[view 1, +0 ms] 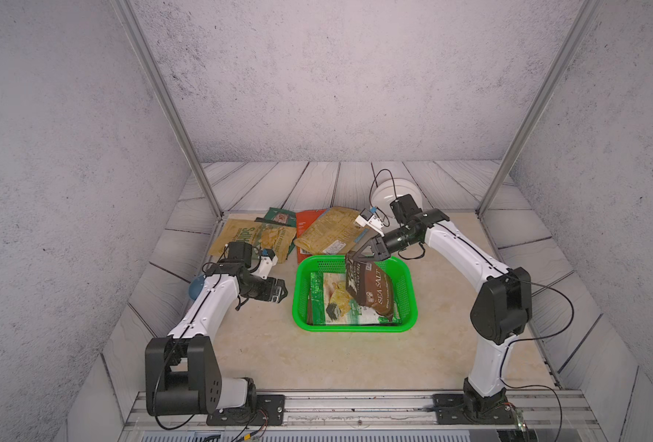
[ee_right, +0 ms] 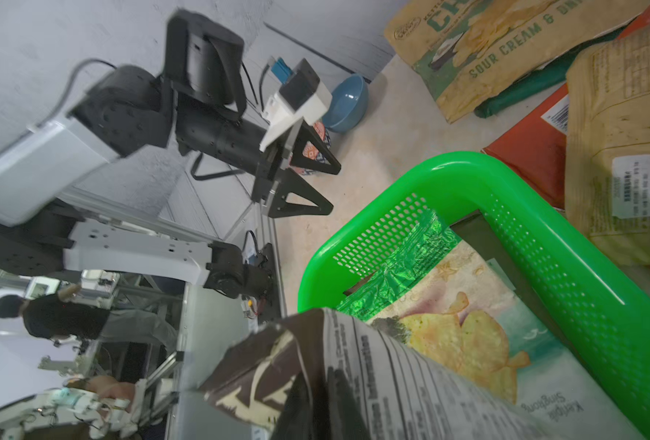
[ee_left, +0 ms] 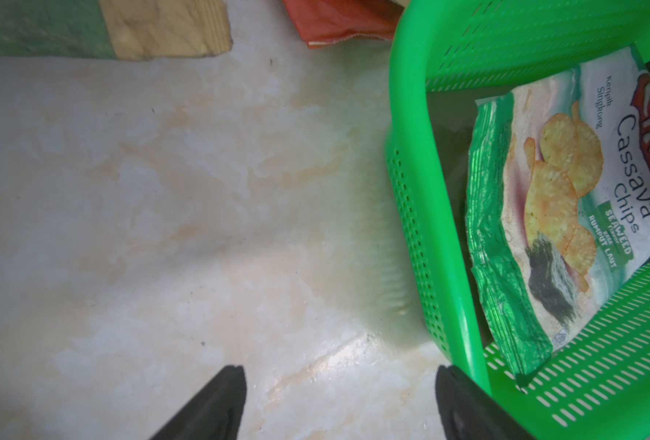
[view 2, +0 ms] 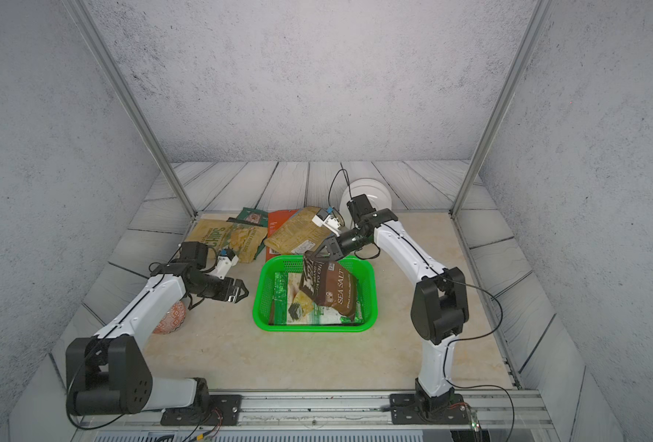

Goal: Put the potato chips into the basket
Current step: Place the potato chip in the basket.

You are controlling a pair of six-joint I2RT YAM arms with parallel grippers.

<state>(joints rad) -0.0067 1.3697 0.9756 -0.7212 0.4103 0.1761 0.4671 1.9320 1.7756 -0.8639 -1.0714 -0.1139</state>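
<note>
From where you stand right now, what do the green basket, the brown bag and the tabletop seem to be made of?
The basket looks like moulded plastic: glossy, bright green, with mesh walls of small slots. The brown bag looks like thin printed film, fairly dull; its creases suggest plastic or foil laminate, but I cannot tell which. The tabletop has a beige marble pattern with a soft sheen; it could be stone tile or printed laminate.

White plates [view 1: 405, 186] stood beyond the far edge of the marbled beige surface [view 1: 355, 356]; a blue bowl [ee_right: 344, 103] sat just beside an orange-patterned bowl [view 2: 170, 317] at its left.
</note>
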